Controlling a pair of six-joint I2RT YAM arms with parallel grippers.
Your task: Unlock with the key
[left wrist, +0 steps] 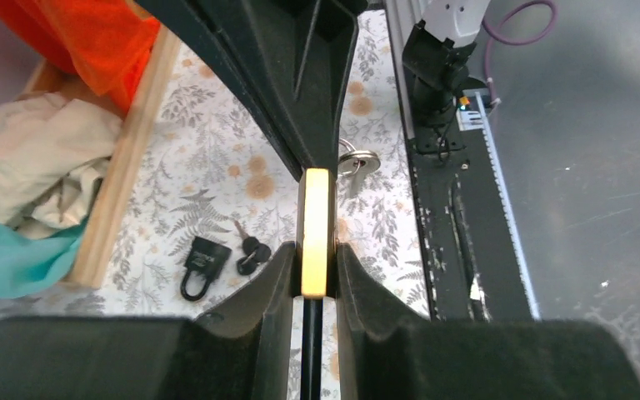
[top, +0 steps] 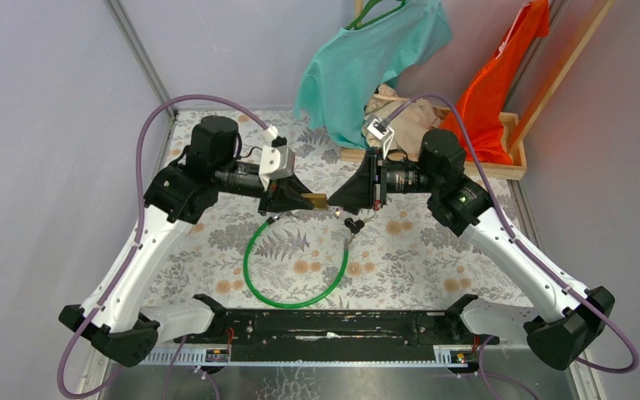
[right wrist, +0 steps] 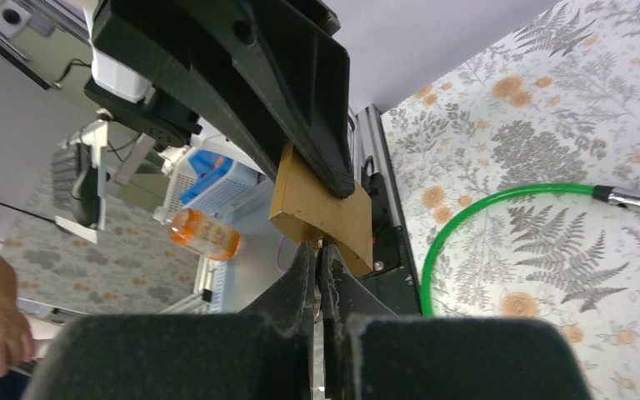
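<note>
My left gripper [top: 307, 200] is shut on a brass padlock [top: 317, 199] and holds it above the table's middle. In the left wrist view the padlock's yellow edge [left wrist: 315, 229] sits clamped between the fingers [left wrist: 262, 287]. My right gripper [top: 336, 203] faces it, tip against the padlock's end. In the right wrist view its fingers [right wrist: 304, 275] are pressed together on a thin key [right wrist: 322, 247] that meets the padlock's underside [right wrist: 333, 217]; most of the key is hidden. A metal key ring [left wrist: 358, 160] hangs below the right gripper.
A green cable loop [top: 292, 275] lies on the floral cloth below the grippers, its metal end [right wrist: 629, 198] showing in the right wrist view. A small black padlock [left wrist: 197, 262] with spare keys [left wrist: 250, 250] lies nearby. A wooden tray [top: 512, 171] with clothes stands back right.
</note>
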